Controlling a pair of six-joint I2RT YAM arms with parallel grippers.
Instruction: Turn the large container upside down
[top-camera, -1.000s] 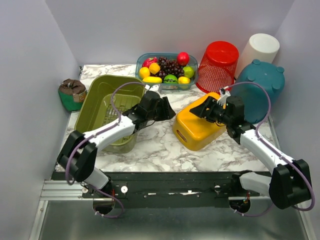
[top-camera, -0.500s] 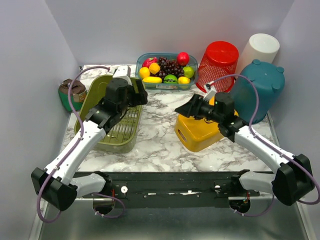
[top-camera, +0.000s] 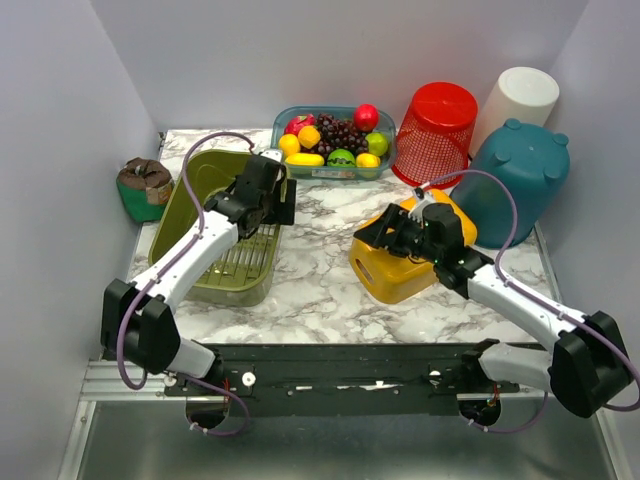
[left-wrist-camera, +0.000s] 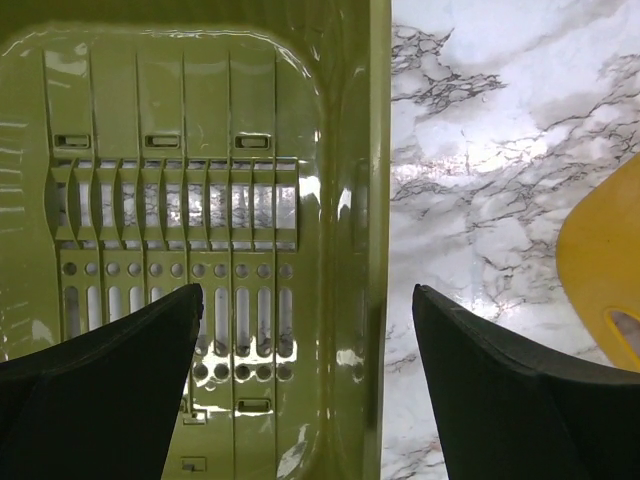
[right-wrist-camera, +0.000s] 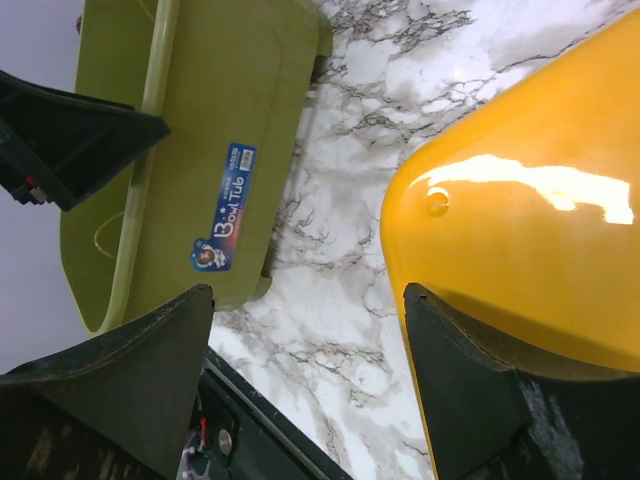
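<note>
- The green tub (top-camera: 196, 203) sits upright, mouth up, at the table's 9 o'clock. It is thin moulded plastic with a slotted floor, so it is probably light, fairly stiff and slick.
- The long rim (left-wrist-camera: 378, 150) looks like the best hold for levering it over.
- The left gripper (left-wrist-camera: 308, 288) hangs over the tub's 2 o'clock edge, jaws apart astride that rim.
- The right gripper (right-wrist-camera: 308, 290), fingers spread, hovers by the yellow container (top-camera: 400, 275) at the tub's 3 o'clock.
</note>
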